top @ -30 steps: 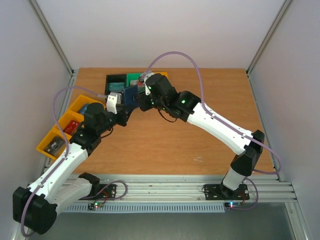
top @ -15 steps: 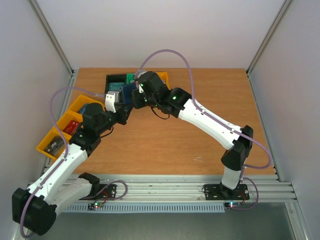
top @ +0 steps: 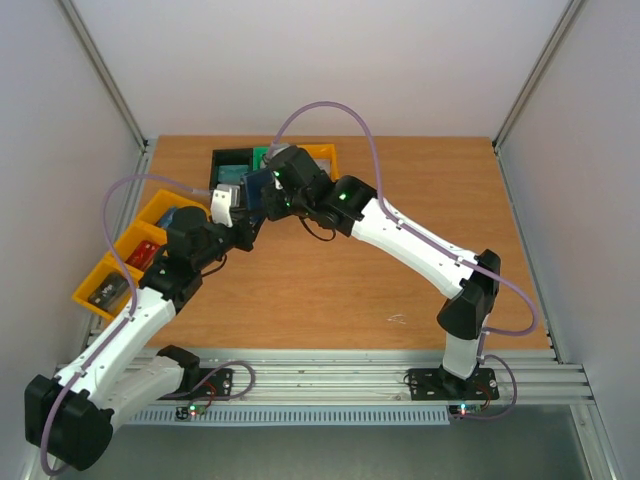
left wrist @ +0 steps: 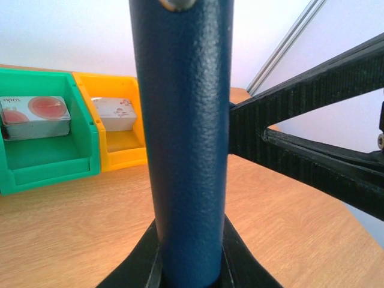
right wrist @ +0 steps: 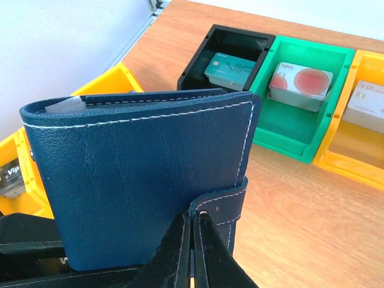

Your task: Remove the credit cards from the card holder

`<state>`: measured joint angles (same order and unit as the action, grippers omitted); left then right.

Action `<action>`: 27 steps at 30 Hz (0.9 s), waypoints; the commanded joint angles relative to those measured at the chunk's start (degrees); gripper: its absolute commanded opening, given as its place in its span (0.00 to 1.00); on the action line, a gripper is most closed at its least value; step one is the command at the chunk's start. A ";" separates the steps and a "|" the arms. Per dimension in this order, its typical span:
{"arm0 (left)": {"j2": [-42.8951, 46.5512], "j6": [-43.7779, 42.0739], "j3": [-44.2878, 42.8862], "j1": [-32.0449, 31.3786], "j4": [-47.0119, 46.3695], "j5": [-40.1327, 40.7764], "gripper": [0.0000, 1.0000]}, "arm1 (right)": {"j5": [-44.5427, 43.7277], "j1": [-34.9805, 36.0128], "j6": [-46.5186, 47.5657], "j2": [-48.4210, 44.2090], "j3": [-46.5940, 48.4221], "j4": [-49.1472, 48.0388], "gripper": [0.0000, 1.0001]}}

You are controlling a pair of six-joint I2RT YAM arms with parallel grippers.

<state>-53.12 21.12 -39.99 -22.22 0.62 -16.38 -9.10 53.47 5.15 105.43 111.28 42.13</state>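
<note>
The card holder [right wrist: 144,174], a dark blue folding wallet, stands upright and closed above the table, so its inner pages are hidden. My left gripper [left wrist: 191,264] is shut on its spine [left wrist: 186,150] from below. My right gripper [right wrist: 195,217] is shut, its tips pinching the end of the closing strap [right wrist: 228,201]. From above, the holder [top: 258,188] sits between both grippers at the back left. Credit cards lie in bins: a teal one [right wrist: 230,69], a white-and-red one [right wrist: 301,84] and a pale one [right wrist: 367,105].
A black bin [right wrist: 204,54], a green bin [right wrist: 288,129] and a yellow bin [right wrist: 354,162] stand in a row behind the holder. More yellow bins [top: 115,270] line the table's left edge. Bare wooden tabletop [top: 400,300] spreads to the right and front.
My right arm has swung left toward the holder, and its jaws have closed onto the strap. The left arm and the holder have stayed in place.
</note>
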 commanded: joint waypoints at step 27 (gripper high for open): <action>3.99 -7.68 -8.00 -0.55 1.64 -23.47 0.00 | 47.62 -19.38 11.97 -31.90 -32.31 -10.11 0.64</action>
<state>-51.07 14.92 -44.64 -22.90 -0.32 -40.07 31.66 33.82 23.33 76.66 83.37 41.01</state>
